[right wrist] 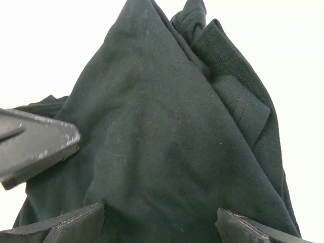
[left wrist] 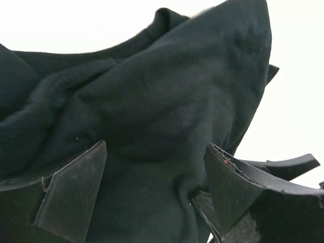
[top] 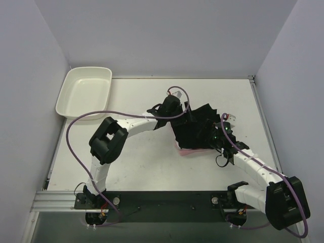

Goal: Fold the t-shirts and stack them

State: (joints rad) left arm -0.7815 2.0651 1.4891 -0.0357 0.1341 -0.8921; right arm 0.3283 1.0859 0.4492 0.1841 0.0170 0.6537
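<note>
- Bunched in a rumpled heap right of centre on the white counter (top: 147, 162), between the 2 arms: the black t-shirt (top: 195, 126).
- Under that heap, flat on the counter, the pink t-shirt (top: 188, 151), with only a strip showing along the heap's near edge.
- At the heap's far left side, on a bent arm reaching in from the left, the left pincer (top: 183, 115).
- Left wrist view: same pincer (left wrist: 157, 147) spread wide, dark cloth bulging up between its 2 fingers (left wrist: 71, 197), nothing pinched.
- At the heap's near right side, the right pincer (top: 216, 135).
- Right wrist view: that pincer (right wrist: 159, 210) spread wide as well, both fingertips (right wrist: 76, 223) low against the cloth, a broad fold rising between them, no pinch.
- Upper right of the right wrist view: the ribbed collar (right wrist: 228, 61) of the black t-shirt, doubled over on itself.
- Just beyond the right pincer, at the heap's right edge, a small white object (top: 230, 119), too small to identify.
- At the counter's far left corner, well apart from both shirts, a white tray (top: 83, 93).
- Looping off the left arm, a purple cable (top: 71, 142); a 2nd one along the right arm.
</note>
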